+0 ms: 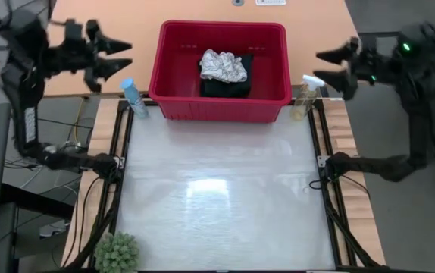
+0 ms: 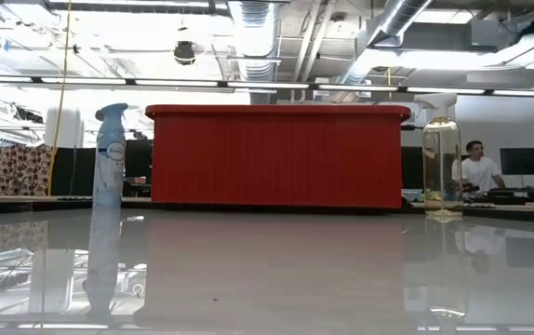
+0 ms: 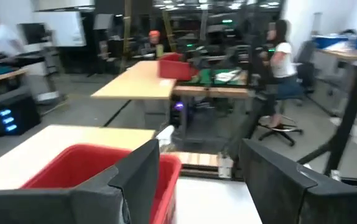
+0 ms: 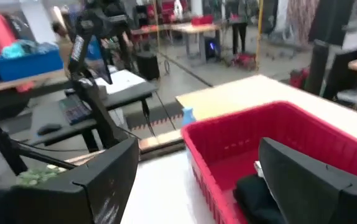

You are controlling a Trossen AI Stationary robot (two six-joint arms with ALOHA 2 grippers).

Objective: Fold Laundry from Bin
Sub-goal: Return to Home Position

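The job looks all but done: folded laundry (image 1: pixel 225 72) sits in the bin (image 1: pixel 166 68), midway between the left tool (image 1: pixel 125 57) and right tool (image 1: pixel 322 66), both open and empty, leaving only their return home.

Laundry (image 1: pixel 223 72) hidden behind bin (image 2: pixel 276 154) wall, low view

Bright overhead light, white glare patch on glossy table (image 1: pixel 225 189), spray bottle (image 2: pixel 109 154) mirrored.

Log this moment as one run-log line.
laundry: stacked in bin | left end effector: open, empty, left of bin | right end effector: open, empty, right of bin
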